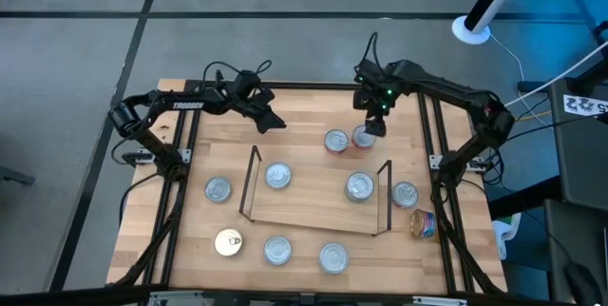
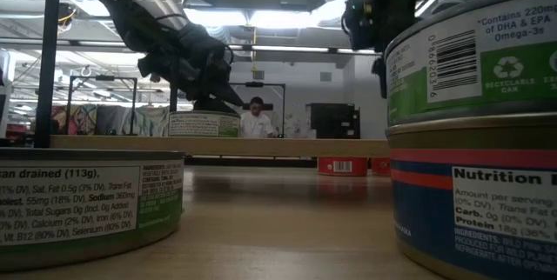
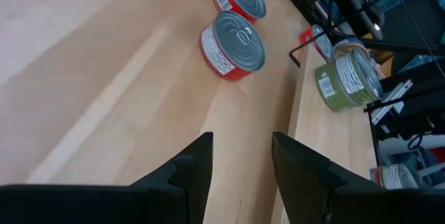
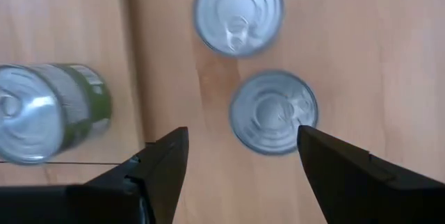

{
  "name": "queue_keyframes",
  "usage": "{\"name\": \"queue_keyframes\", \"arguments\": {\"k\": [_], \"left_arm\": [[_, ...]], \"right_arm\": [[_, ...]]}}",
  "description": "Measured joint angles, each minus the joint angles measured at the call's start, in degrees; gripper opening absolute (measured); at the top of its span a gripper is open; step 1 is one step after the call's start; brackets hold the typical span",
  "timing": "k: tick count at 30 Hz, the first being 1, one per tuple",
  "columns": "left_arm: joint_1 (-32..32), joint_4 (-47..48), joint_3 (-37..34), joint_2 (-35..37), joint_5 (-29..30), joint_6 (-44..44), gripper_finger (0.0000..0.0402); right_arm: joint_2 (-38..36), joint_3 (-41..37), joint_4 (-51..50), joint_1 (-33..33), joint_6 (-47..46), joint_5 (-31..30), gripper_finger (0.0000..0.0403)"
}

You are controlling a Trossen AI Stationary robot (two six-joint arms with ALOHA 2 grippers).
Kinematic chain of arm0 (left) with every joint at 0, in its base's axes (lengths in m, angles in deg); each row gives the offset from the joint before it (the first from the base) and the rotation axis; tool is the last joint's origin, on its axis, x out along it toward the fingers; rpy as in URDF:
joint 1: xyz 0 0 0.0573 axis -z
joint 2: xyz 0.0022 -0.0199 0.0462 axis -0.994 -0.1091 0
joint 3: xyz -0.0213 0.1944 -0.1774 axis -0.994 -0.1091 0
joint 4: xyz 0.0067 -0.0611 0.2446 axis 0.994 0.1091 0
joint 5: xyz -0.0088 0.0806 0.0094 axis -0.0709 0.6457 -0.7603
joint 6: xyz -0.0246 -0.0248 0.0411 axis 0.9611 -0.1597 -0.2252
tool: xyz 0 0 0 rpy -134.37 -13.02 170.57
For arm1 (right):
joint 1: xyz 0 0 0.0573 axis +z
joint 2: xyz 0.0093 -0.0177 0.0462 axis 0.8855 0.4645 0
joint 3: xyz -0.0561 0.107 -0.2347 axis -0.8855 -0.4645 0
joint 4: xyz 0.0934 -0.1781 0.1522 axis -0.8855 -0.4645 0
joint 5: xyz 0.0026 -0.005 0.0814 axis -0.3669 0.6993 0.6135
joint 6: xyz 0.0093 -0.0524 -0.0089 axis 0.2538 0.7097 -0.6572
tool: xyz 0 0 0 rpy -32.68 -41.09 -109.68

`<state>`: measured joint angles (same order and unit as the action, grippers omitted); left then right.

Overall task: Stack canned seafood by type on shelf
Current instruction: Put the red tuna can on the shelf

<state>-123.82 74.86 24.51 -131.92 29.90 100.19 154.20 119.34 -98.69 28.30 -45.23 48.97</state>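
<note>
High view: right gripper (image 1: 371,127), fingers spread, hovers over a red-sided tin (image 1: 364,138); left gripper (image 1: 273,122) seemingly parted, empty

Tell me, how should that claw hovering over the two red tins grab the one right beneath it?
From straight above, I'd judge. The red tin stands upright, flat lid up, under the open right gripper. Pinch its round side wall, one finger on each side. Turn the fingers so neither drops on the side facing the neighbouring red tin, which stands close beside it.
</note>
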Motion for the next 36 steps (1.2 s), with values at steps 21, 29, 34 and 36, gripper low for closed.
{"name": "queue_keyframes", "arguments": {"k": [21, 29, 34, 36], "left_arm": [[1.10, 0.00, 0.00, 0.00, 0.22, -1.46, 0.0143], [1.10, -0.26, 0.00, 0.00, 0.24, -1.51, 0.0143], [1.10, -0.32, 0.00, 0.00, 0.24, -1.67, 0.0143], [1.10, -0.34, 0.00, 0.00, 0.23, -2.48, 0.0143]], "right_arm": [[0.07, -20.45, 20.62, -8.00, -10.18, -8.26, 0.0269], [0.07, -23.80, 23.72, -8.02, -12.28, -6.22, 0.0269], [0.07, -25.02, 24.36, -8.00, -12.44, -4.75, 0.0269], [0.07, -25.55, 25.58, -8.02, -12.46, -4.75, 0.0269]]}}
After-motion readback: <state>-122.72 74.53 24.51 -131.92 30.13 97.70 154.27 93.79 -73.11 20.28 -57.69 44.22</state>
